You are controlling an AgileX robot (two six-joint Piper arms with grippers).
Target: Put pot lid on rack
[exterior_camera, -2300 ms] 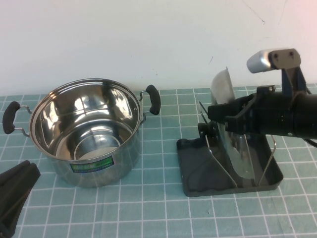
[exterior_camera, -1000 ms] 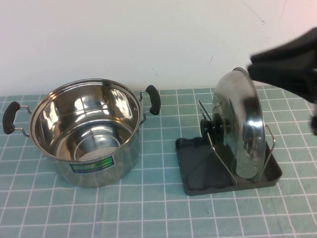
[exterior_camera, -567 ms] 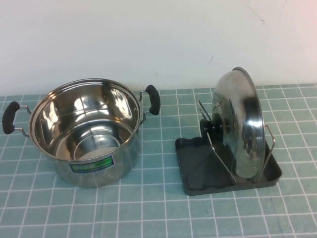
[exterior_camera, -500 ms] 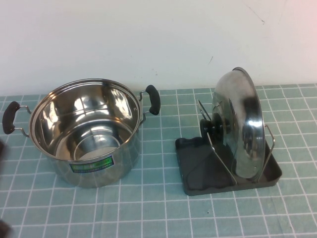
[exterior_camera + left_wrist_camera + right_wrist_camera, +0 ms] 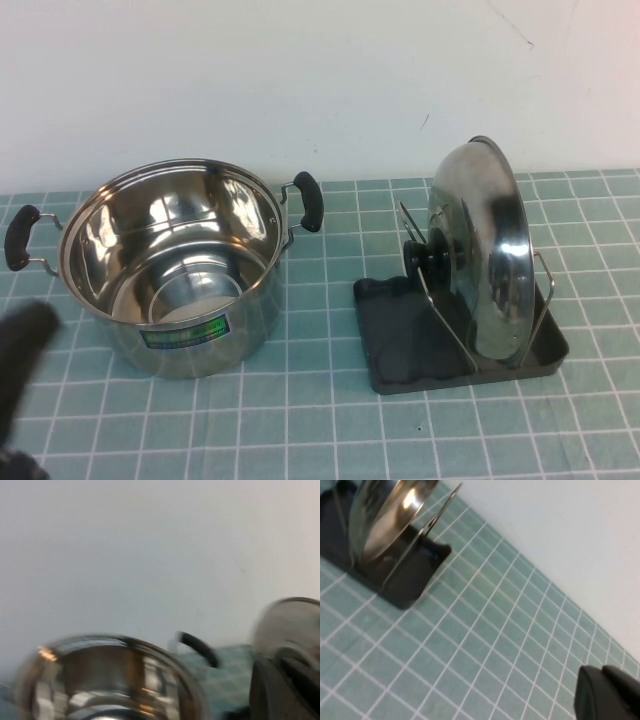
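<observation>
1. On the right half of the high view, the pot lid point(image 5: 482, 255) stands on edge in the rack point(image 5: 400, 330), leaning between the wire loops, and neither arm touches it.
2. Its black knob point(image 5: 424, 262) points toward frame left, at the pot point(image 5: 170, 265); the domed face turns left and the hollow side turns right. Its disc runs roughly top to bottom of the frame, tilted slightly back at the top.
3. To my eye the placing is done; the right gripper has already pulled clear of the loops and the rim, though a lid balanced on edge could roll or tip.
4. A dark blur at the lower left corner of the high view is the left gripper point(image 5: 22, 350), near the pot; I cannot tell how its jaws stand.
5. Only a dark corner of the right gripper point(image 5: 607, 695) shows in its wrist view, well apart from the rack; its jaws are likewise unreadable.
6. The bench point(image 5: 320, 430) carries pot and rack side by side, apart.
</observation>
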